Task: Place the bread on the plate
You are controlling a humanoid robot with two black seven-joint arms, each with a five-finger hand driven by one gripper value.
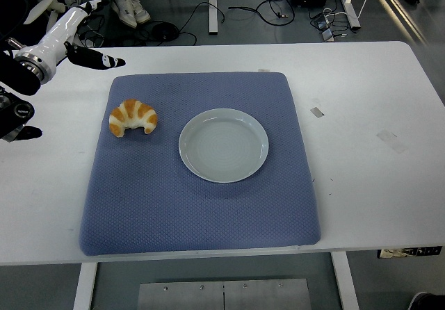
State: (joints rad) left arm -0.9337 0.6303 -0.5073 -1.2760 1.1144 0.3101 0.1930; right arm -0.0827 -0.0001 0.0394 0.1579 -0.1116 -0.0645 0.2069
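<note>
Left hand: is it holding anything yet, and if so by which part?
Nothing is held. The left hand is open above the table's far-left corner, apart from the croissant, which lies untouched on the blue mat.

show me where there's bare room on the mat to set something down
The mat is bare across its whole near half, below the croissant and plate. The far strip above them is bare too. The narrow gap between croissant and plate is the tightest spot. The left hand hovers beyond the mat's far-left corner.
</note>
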